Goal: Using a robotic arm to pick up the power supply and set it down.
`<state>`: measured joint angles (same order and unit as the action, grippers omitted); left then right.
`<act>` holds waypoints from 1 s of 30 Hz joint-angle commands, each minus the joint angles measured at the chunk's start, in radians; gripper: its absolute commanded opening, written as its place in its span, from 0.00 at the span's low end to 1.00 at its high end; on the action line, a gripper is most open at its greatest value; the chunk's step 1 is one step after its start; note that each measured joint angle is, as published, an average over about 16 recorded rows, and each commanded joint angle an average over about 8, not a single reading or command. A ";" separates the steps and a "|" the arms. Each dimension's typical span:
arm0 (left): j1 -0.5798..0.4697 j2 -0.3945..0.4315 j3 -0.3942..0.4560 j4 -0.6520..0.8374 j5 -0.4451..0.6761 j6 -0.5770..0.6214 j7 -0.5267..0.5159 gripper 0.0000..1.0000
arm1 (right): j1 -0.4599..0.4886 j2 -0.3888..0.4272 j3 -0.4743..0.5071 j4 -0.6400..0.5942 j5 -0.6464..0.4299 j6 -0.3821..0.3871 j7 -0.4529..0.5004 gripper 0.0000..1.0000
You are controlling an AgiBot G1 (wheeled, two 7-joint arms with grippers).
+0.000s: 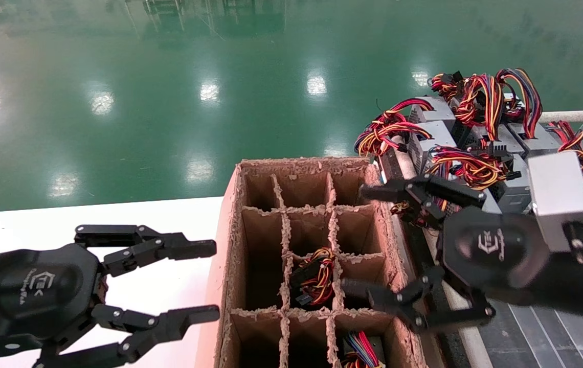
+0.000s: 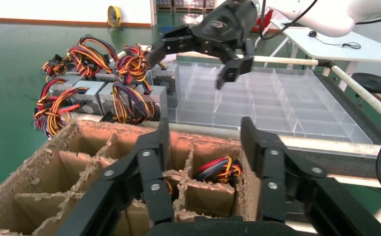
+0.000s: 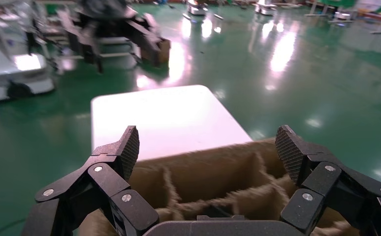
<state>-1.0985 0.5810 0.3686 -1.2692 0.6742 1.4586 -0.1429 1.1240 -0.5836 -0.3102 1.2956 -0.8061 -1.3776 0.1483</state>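
Observation:
Several grey power supplies (image 1: 437, 134) with red, yellow and purple wire bundles stand grouped at the far right, beyond a cardboard box (image 1: 227, 240) split into cells. The same group (image 2: 92, 93) shows in the left wrist view. Two cells hold wire bundles, one in the middle (image 1: 317, 281) and one at the near edge (image 1: 360, 352). My right gripper (image 1: 355, 240) hangs open and empty over the box's right wall, short of the power supplies. The right wrist view has it (image 3: 208, 147) above the cells (image 3: 203, 177). My left gripper (image 1: 215, 281) is open and empty over the white table, left of the box.
A clear plastic tray (image 2: 277, 103) with many partitions lies right of the box, behind a white rail (image 1: 578, 115). The white table (image 1: 158, 225) ends at the green floor. In the left wrist view the right gripper (image 2: 188, 69) hovers above the tray's left end.

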 commanded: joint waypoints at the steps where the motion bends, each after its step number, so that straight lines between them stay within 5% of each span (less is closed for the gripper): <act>1: 0.000 0.000 0.000 0.000 0.000 0.000 0.000 1.00 | -0.009 -0.005 0.006 -0.002 0.014 -0.021 0.007 1.00; 14: 0.000 0.000 0.000 0.000 0.000 0.000 0.000 1.00 | -0.057 -0.032 0.035 -0.013 0.087 -0.134 0.044 1.00; 30: 0.000 0.000 0.000 0.000 0.000 0.000 0.000 1.00 | -0.053 -0.029 0.034 -0.013 0.081 -0.125 0.041 1.00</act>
<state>-1.0982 0.5809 0.3687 -1.2689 0.6741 1.4582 -0.1428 1.0703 -0.6133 -0.2762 1.2827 -0.7241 -1.5032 0.1894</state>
